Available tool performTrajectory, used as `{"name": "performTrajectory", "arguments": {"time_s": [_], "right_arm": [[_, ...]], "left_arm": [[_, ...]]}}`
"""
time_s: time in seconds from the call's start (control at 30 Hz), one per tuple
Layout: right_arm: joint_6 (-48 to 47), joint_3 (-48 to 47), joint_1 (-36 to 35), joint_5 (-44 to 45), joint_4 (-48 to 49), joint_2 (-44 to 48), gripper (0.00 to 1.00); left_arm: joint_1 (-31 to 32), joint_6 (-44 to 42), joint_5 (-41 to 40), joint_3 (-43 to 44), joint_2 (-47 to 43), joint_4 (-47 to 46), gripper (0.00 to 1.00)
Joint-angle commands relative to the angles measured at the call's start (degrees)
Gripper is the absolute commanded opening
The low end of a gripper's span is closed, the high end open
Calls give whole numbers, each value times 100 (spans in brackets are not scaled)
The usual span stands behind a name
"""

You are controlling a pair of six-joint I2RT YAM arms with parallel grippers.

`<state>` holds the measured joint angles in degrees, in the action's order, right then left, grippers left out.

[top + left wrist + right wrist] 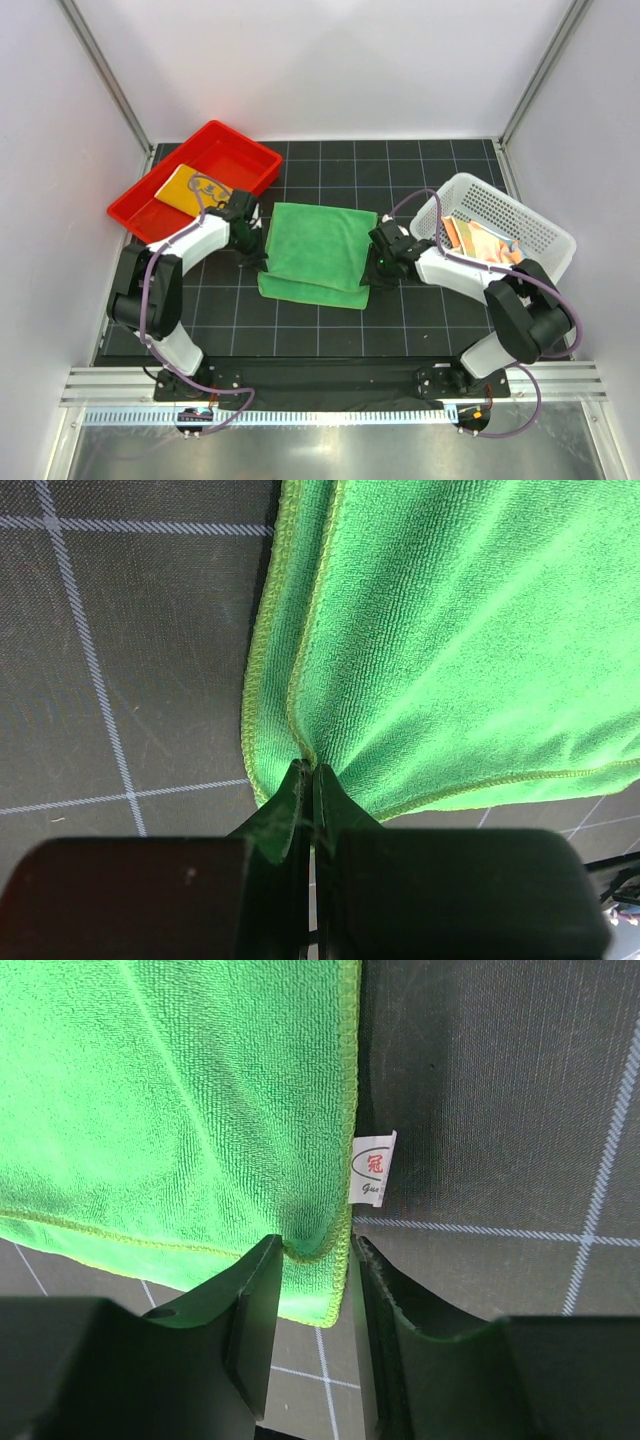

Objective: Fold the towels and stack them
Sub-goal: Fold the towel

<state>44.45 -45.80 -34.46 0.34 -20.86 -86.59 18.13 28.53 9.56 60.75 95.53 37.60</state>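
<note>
Left claw [308, 772] is clenched tight on the green towel [315, 250]: in the left wrist view we see its two fingers pressed together at the bottom middle of the frame, with the towel's stitched hem caught between their tips. Two hemmed edges run up from that spot side by side, one layer over another.

Right claw [315, 1242] stands with its jaws a little apart at the bottom of the right wrist view. A corner of the same towel lies between the two fingers, but the claw has not grasped that corner yet. Just above its right finger a small white label [373, 1168] with red print sticks out from the towel's hem.

From the top view we find the green towel in the middle of the frame, lying on the dark gridded counter [330, 330] between the two claws. It is doubled over, and a strip of the lower layer shows along its bottom edge.

At upper left, the yellow-orange towel [185, 187] lies folded in the red tray [235, 150]. At right, the striped towel [475, 240] sits rumpled in the white basket [500, 200], partly behind the right arm.
</note>
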Motion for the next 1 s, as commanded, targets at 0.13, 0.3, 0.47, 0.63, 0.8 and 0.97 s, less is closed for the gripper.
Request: {"name": "performTrajectory", "arguments": {"time_s": [0.13,0.3,0.47,0.63,0.8,0.97], "right_arm": [[503,142,-52,37,302,563,44],[706,159,-61,80,249,757,48],[758,89,-61,54,319,397,47],[838,89,-61,168,363,204,47],[890,115,-70,142,487,37,43],[890,142,-70,230,513,1,34]], "left_arm": [[33,-15,-218,24,10,142,0],[59,-6,-209,42,19,142,0],[59,3,-218,33,19,133,0],[77,-6,-227,33,19,133,0],[77,3,-227,42,10,124,0],[94,21,-227,42,36,116,0]]}}
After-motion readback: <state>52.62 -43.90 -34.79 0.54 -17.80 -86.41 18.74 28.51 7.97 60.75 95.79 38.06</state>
